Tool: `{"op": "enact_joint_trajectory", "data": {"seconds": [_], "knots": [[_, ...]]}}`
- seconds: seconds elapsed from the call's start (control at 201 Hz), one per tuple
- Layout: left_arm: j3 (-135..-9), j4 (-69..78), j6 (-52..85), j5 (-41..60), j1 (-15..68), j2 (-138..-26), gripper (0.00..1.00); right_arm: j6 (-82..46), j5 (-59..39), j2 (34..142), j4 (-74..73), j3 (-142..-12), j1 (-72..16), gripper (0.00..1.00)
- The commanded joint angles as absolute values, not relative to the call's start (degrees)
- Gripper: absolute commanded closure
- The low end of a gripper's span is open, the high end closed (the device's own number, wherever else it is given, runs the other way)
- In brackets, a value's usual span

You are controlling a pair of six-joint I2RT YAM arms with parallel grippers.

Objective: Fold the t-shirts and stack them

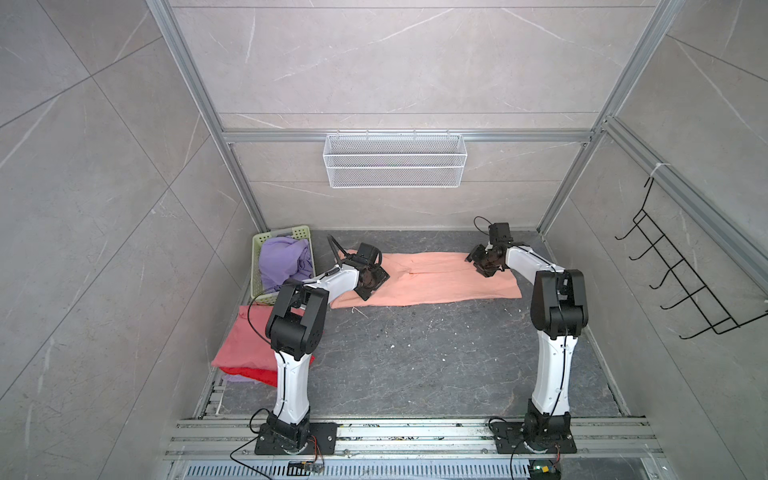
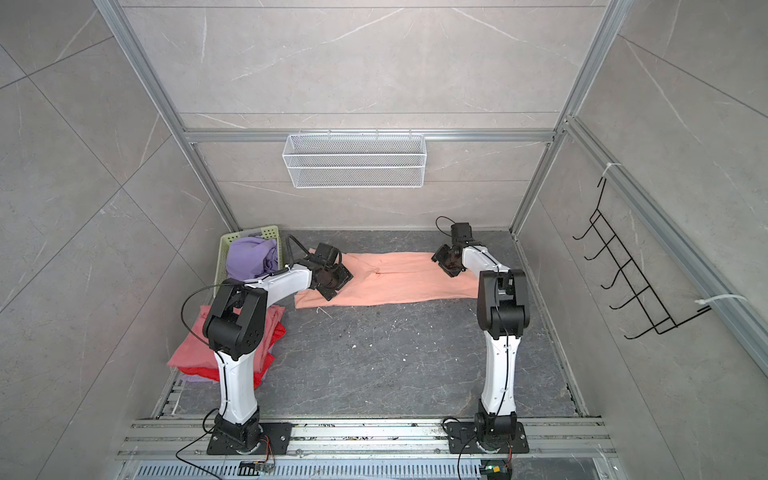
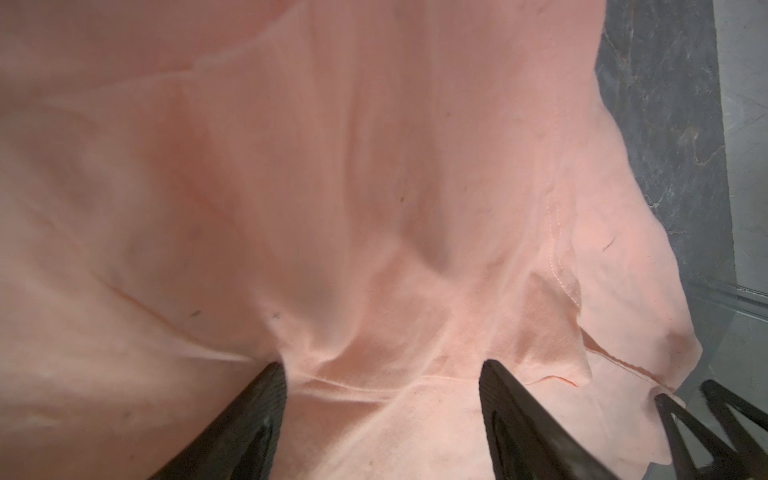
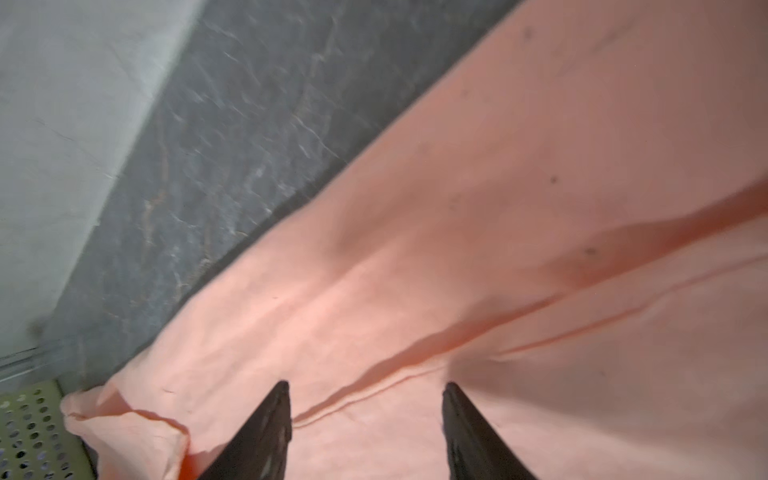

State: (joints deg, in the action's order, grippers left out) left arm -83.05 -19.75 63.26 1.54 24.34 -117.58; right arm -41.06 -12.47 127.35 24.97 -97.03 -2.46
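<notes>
Folded stack of dusty-rose, red and lavender t-shirts (image 1: 249, 345) sits near-left on the dark marbled table (image 1: 415, 353). Past it the peach-pink t-shirt (image 1: 432, 278) lies stretched out, left end effector (image 3: 382, 365) and right end effector (image 4: 365, 384) both released over it. Grabbing one layer could skew the fold. Pale green perforated plastic basket (image 1: 286, 232) behind holds a crumpled lavender t-shirt (image 1: 282, 262).

Grey veined walls (image 1: 395, 62) enclose a dark stone floor (image 1: 415, 353) (wire shelf (image 1: 395, 162) hung behind).
</notes>
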Motion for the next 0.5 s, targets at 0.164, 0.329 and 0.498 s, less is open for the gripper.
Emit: {"op": "enact_joint_trajectory", "data": {"seconds": [0.164,0.329,0.498], "knots": [[-82.9,-23.7,63.4,0.6,22.7,-119.3,0.23,-41.1,-14.0,124.2,25.3,-84.3,-3.1,0.42],[-87.8,-23.9,59.0,3.4,20.3,-124.1,0.23,-41.8,-13.8,118.2,24.6,-75.1,-4.0,0.43],[-99.0,-26.0,52.1,6.4,19.1,-130.1,0.23,-46.3,-16.3,109.9,24.2,-62.2,-9.0,0.43]]}}
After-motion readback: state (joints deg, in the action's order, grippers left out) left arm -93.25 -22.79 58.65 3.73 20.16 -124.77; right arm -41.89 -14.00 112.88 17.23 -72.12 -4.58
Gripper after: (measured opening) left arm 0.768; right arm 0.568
